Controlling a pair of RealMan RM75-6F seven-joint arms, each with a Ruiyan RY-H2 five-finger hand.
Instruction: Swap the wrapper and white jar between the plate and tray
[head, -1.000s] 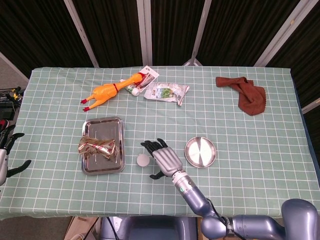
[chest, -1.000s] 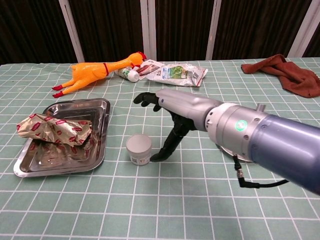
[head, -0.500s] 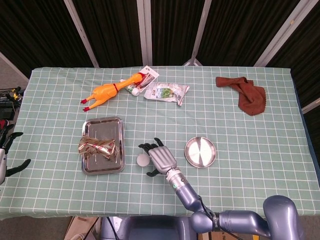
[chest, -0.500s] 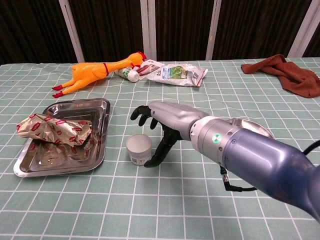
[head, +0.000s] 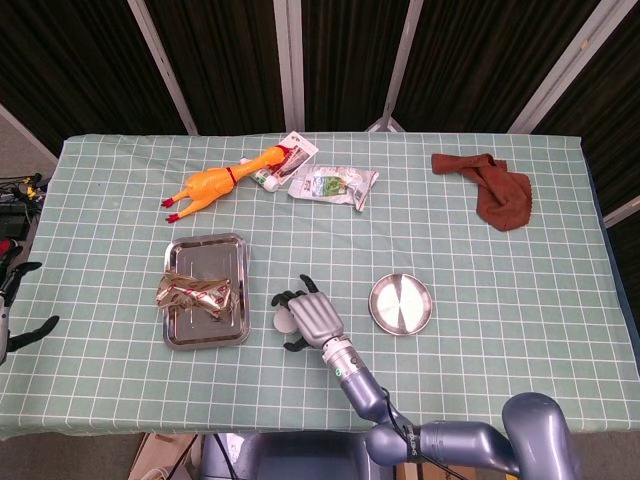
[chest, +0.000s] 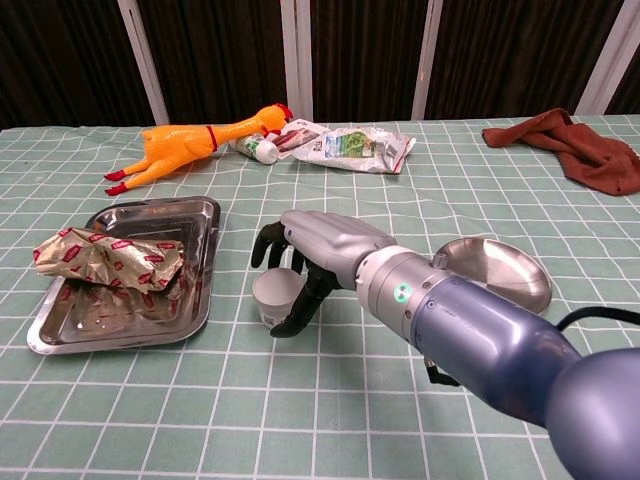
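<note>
The white jar (head: 283, 318) (chest: 274, 291) stands on the tablecloth between the steel tray (head: 207, 246) (chest: 152, 213) and the round steel plate (head: 402, 303) (chest: 500, 270). My right hand (head: 312, 317) (chest: 318, 243) arches over the jar from the right. Its fingers curl past the jar's far side and the thumb lies by its near side. A firm grip does not show. The crumpled gold and red wrapper (head: 195, 293) (chest: 110, 258) lies in the tray. The plate holds nothing. My left hand (head: 14, 300) hangs at the left table edge, fingers apart and holding nothing.
A yellow rubber chicken (head: 215, 183) (chest: 190, 142), a tube and a snack packet (head: 333, 185) (chest: 355, 145) lie along the far side. A brown cloth (head: 495, 187) (chest: 580, 145) sits at the far right.
My right hand has slid left, from beside the jar to over it, with its fingers now curling around the jar. The jar, wrapper and left hand have stayed in place.
</note>
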